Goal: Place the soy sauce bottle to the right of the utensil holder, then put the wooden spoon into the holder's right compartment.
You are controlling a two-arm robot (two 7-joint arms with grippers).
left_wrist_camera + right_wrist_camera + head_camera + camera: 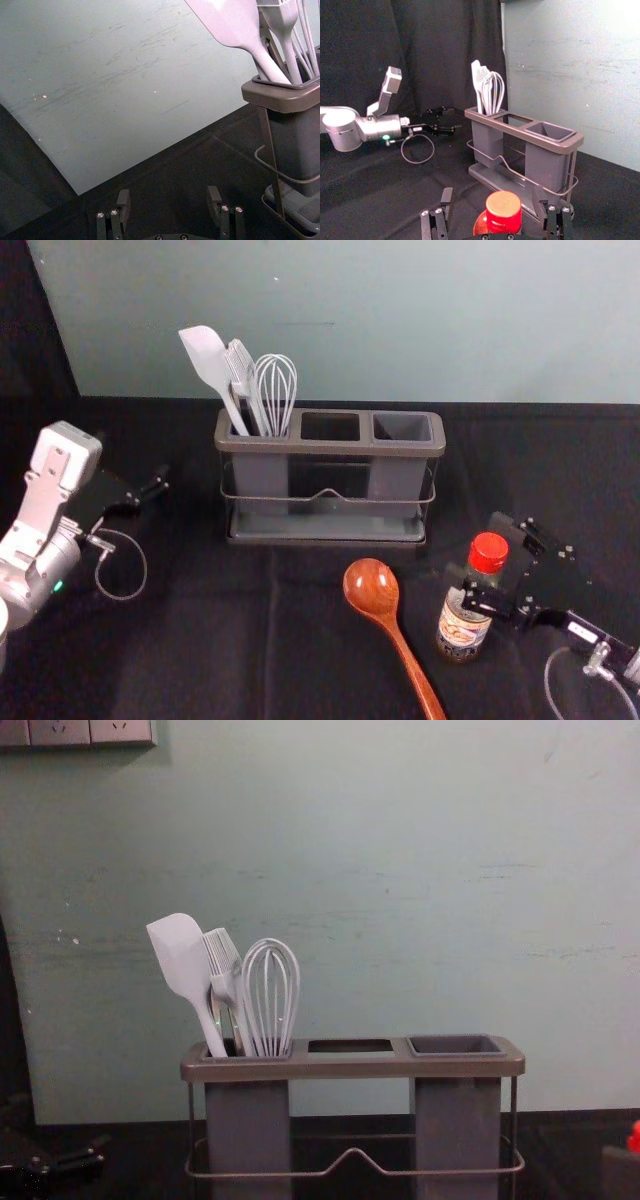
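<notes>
Finding: the black two-fingered right gripper (493, 194) has its jaws apart, one either side of the clear, cylindrical soy sauce bottle with red cap and paper label (463, 628); I see no grip taken. The bottle stands on the table, nearer me than the grey-brown plastic utensil holder (330, 448), towards its right end, just beside the glossy reddish-brown wooden spoon (371, 588).

Risks: the cap sits nearer one of my fingers than the other, so closing off-centre could push or tip the bottle. A low sweep leftward could knock the spoon; carrying the bottle too close could strike the holder's wire rail (380, 502).

Orientation: bottle upright, cap up, long axis vertical. Spoon flat, bowl towards the holder, handle running diagonally back towards me and rightward.

My black left gripper (169, 192) is idle beside the holder's left end, jaws apart.
</notes>
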